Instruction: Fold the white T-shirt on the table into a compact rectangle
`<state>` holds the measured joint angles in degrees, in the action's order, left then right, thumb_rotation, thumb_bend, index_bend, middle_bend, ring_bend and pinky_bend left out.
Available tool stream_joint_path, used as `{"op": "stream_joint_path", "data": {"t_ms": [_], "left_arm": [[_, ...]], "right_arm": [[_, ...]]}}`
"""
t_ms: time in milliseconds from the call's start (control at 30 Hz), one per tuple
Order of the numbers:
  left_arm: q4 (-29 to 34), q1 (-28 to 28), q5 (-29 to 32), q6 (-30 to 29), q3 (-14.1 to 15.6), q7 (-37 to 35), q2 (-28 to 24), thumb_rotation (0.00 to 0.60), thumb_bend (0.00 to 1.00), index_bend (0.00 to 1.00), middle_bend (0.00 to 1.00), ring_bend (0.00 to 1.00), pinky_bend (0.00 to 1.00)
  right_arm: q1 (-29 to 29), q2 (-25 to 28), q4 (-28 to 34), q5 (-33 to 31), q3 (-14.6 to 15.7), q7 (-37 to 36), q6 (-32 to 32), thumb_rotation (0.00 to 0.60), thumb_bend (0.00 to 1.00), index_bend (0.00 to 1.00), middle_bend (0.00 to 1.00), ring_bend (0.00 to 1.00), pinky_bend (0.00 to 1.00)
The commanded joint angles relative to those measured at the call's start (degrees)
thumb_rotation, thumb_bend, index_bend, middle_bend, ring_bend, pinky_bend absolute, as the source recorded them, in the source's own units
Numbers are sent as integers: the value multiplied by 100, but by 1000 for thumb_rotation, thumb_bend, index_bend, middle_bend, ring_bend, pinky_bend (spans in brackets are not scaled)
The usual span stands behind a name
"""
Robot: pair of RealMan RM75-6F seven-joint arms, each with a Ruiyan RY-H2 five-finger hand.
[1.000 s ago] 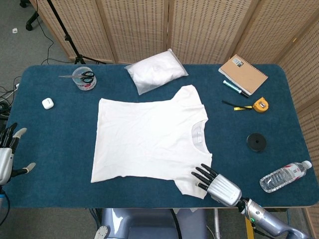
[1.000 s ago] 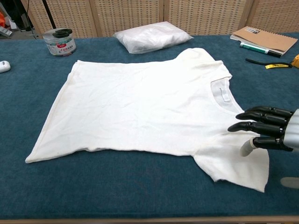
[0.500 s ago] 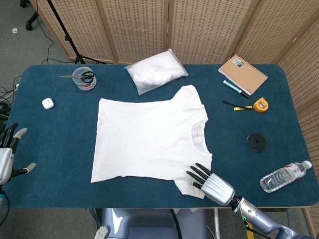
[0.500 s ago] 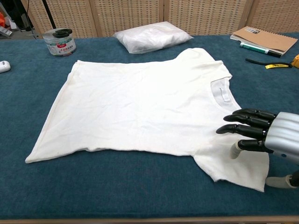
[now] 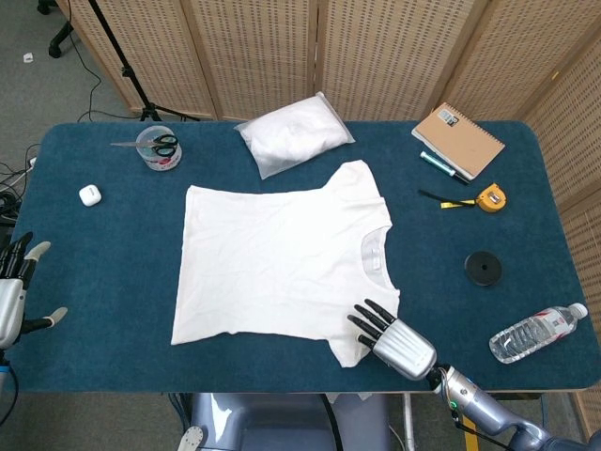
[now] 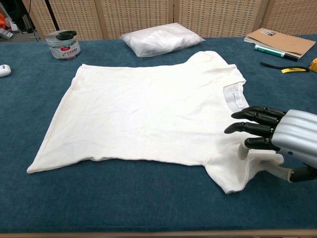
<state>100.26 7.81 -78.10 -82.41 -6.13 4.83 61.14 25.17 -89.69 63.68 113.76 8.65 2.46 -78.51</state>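
Your right hand [image 6: 277, 141] sits on the near sleeve of the white T-shirt [image 5: 282, 258].
Its fingers [image 6: 247, 128] reach out flat over the cloth with the thumb under the sleeve edge — a real grip I cannot tell. Your left hand [image 5: 14, 287] hangs spread and empty, well apart.

Head view overhead, chest view low, sharing table [image 5: 113, 244].

A white T-shirt [image 5: 277, 263] lies on the deep teal-blue worktop [image 5: 113, 272]. The right hand [image 5: 390, 340] has a silver back and black fingers [image 6: 250, 121]. Around them: a tan notebook [image 5: 458, 140], a yellow tape measure [image 5: 490, 197], a black disc [image 5: 483, 268], a white earbud case [image 5: 89, 194], and beige woven screens [image 5: 376, 56] behind.
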Motion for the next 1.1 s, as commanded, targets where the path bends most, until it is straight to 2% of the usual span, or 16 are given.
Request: {"op": "stream_joint_path", "data": {"t_ms": [33,300,433,600,767,900,1100], "left_arm": [[3,3,-3,7,6,8,2,600,0,0,0,0,0],[0,2,-1,-2,6,15,13,600,0,0,0,0,0],[-32,17,-79,1,27,-2,36,600,0,0,0,0,0],[-258,125,-796,73,264,-457,139,600,16,7,0,0,0],[-734,361,-1899,253,724,-1148,395,600,51,242,0,0,0],[-1086,540,-2314,542,986,-1104,840,600,78,309,0,0,0],[-1350,672,-2241,879,1050,-900,1457,600,120,376,0,0,0]], "right_arm": [[18,32,48,-25,60,-5,70,600,569,408,164,0,72],[6,-35,45,-114,169,-199,106,600,569,566,164,0,72],[-36,-89,-23,-150,158,-312,-50,600,569,600,164,0,72],[-140,-91,26,-209,130,-461,-339,600,569,623,166,0,72],[-212,-49,144,-306,77,-601,-523,600,569,655,183,0,72],[-243,12,209,-359,45,-697,-620,600,571,658,183,0,72],[-263,87,228,-392,52,-772,-651,600,588,659,183,0,72]]}}
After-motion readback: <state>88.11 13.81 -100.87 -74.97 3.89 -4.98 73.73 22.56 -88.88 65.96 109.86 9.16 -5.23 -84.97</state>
